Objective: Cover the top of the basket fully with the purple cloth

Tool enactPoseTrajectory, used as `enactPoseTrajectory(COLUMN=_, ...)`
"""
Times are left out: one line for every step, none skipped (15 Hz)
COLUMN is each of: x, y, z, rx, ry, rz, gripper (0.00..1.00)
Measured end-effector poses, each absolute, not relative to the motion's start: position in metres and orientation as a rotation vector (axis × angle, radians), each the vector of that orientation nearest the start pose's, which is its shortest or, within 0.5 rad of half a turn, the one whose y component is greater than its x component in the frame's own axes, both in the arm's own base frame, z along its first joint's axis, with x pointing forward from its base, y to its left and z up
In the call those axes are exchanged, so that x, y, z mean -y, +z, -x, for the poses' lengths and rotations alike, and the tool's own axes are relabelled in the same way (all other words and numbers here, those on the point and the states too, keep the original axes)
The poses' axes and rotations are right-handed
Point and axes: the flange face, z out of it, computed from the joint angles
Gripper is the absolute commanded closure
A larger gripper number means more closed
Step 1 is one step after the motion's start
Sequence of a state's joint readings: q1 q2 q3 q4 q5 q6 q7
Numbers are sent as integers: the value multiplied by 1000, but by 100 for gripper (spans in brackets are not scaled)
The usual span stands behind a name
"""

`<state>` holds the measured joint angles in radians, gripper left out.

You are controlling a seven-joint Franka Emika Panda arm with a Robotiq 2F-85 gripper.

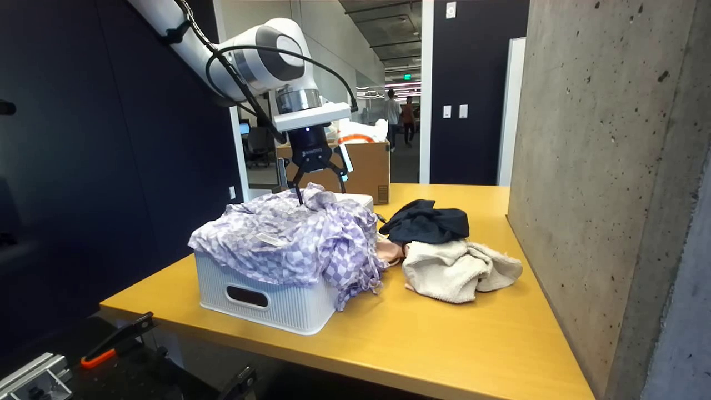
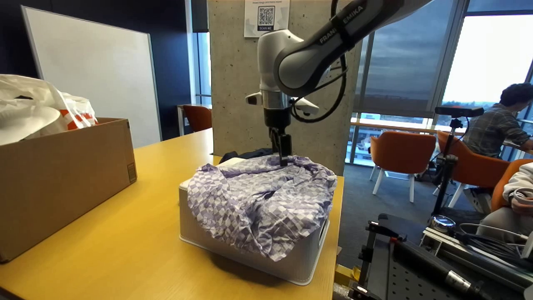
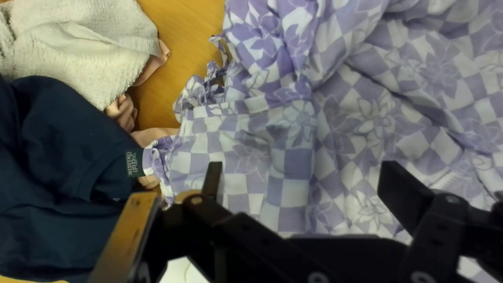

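A yellow wood-topped table [image 1: 433, 344] spreads beneath a white-and-grey robot arm [image 2: 300, 71], with a brown cardboard box [image 2: 66, 179] standing apart, past one end of a pale grey ribbed plastic basket [image 1: 289, 311]. Over the basket's top lies a thin purple-and-white checked cloth [image 1: 300, 250], rumpled and spilling down its sides, but leaving a white strip [image 1: 358, 200] uncovered at the box-facing end; rim or contents, I cannot tell from here. Heaped beside the basket are a cream terry towel [image 1: 455, 272] and a bundle of navy fabric [image 1: 425, 222]. Above the basket, near its uncovered end, hangs the black Robotiq gripper [image 3: 301, 169], jaws wide apart and holding nothing, one toward the heap's side of the basket, one toward the opposite side; whether the tips touch the cloth is unclear. Between them runs a raised fold [image 3: 291, 192] of that cloth, its length lying across the line from tip to tip and pointing toward the basket's uncovered end. Bringing the jaws together would probably pinch it crosswise, and a pull toward that end looks the likeliest way to complete the cover.
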<state>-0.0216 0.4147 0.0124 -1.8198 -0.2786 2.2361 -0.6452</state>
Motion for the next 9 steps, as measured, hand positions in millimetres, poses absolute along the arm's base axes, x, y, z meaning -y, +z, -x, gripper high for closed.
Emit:
enactPoseTrajectory(x=19, y=311, z=-645, rx=1308, ry=115, rz=3076, gripper=28)
enactPoseTrajectory(x=24, y=311, z=-644, rx=1299, ry=118, rz=3078, gripper=32)
enactPoseTrajectory(x=29, y=310, z=-644, rx=1295, ry=122, rz=3079, gripper=40)
enactPoseTrajectory(x=34, y=309, z=-643, rx=1289, ry=126, rz=3080, gripper=49)
enactPoseTrajectory(x=37, y=308, z=-642, rx=1283, ry=129, rz=3081, gripper=56)
enactPoseTrajectory(x=40, y=307, z=-642, rx=1278, ry=132, rz=3082, gripper=65)
enactPoseTrajectory(x=41, y=307, z=-641, rx=1276, ry=134, rz=3082, gripper=71)
enactPoseTrajectory(x=41, y=307, z=-641, rx=1276, ry=134, rz=3083, gripper=78)
enactPoseTrajectory(x=41, y=307, z=-641, rx=1276, ry=134, rz=3082, gripper=87)
